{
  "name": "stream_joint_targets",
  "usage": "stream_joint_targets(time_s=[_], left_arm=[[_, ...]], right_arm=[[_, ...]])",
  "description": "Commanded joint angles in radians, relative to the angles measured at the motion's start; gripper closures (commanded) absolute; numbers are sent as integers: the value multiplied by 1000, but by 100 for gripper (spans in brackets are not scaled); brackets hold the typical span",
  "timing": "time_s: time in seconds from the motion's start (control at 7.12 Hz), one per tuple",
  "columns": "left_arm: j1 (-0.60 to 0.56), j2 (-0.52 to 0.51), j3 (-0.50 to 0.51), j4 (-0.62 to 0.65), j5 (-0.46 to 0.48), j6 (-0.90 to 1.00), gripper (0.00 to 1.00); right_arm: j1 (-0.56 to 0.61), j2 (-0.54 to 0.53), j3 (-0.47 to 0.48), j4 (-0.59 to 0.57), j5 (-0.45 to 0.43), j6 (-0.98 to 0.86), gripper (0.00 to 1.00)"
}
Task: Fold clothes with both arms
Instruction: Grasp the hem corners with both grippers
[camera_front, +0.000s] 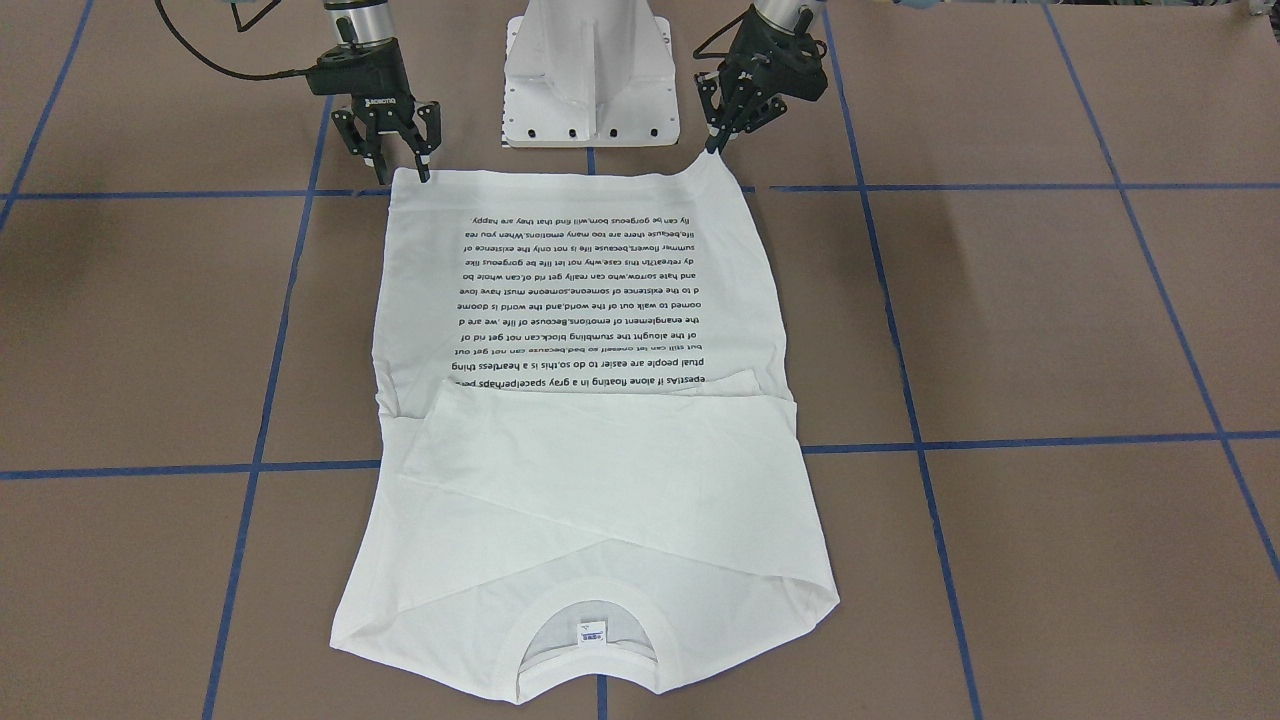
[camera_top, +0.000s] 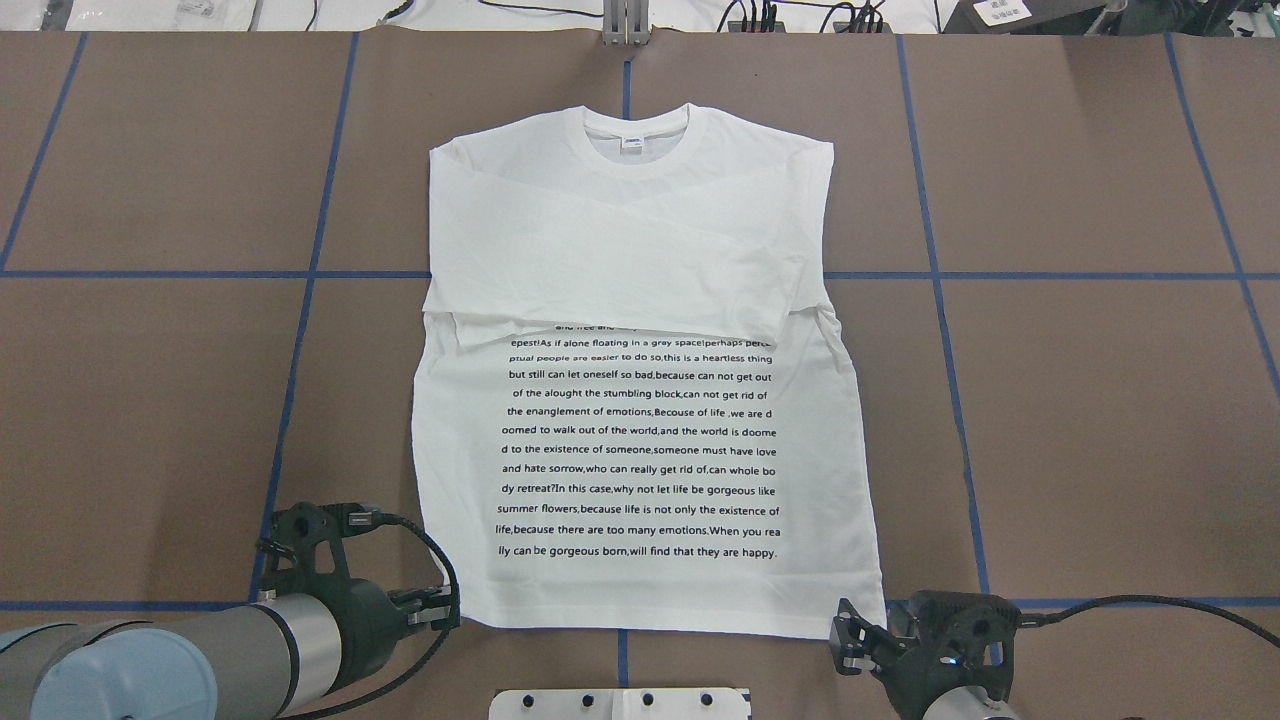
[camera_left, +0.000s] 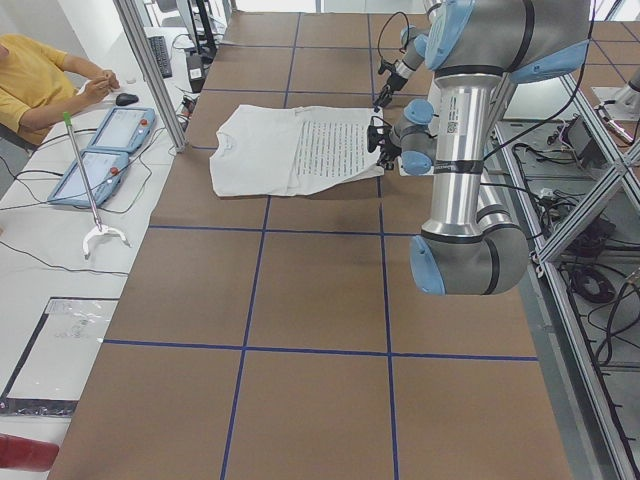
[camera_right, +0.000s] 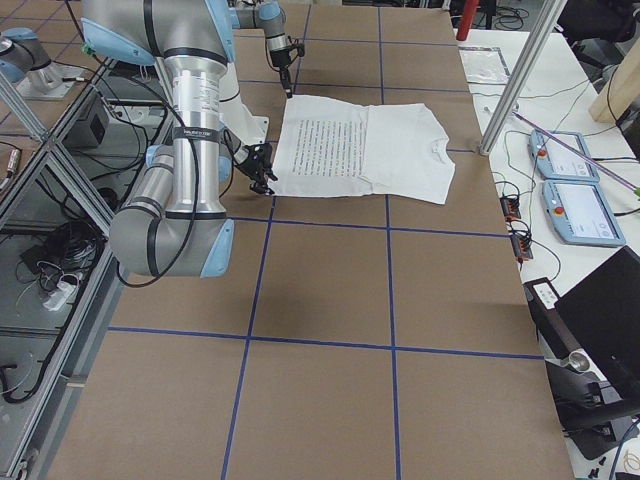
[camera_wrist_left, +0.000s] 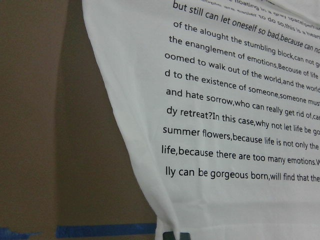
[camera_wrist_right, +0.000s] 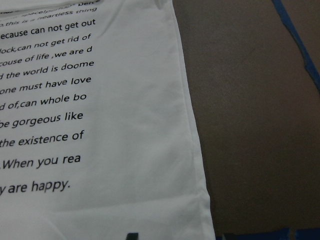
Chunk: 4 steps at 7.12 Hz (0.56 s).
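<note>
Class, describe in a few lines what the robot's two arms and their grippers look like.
Both the left arm and right arm are silver tubes with grey joints, light blue caps and a printed label. The left gripper and right gripper are black, two-fingered, fed by black cables; the right one carries white lettering.

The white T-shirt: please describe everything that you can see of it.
The T-shirt is white, cotton-like, lying flat on the brown table, collar away from the robot, small label inside. Both long sleeves are folded across the chest, covering the top of the black text block. The left gripper pinches one hem corner, slightly raised; the right gripper, fingers apart, is at the other.
</note>
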Motion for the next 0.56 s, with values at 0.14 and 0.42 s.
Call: stream_joint_targets(time_s=[0.14,0.42], left_arm=[[0,0,-2,-1,0,-1,100],[0,0,-3,-1,0,-2,100]], right_arm=[[-23,-1,0,-9,-13,-2,45],[-32,-7,-1,-14,-15,-2,47]])
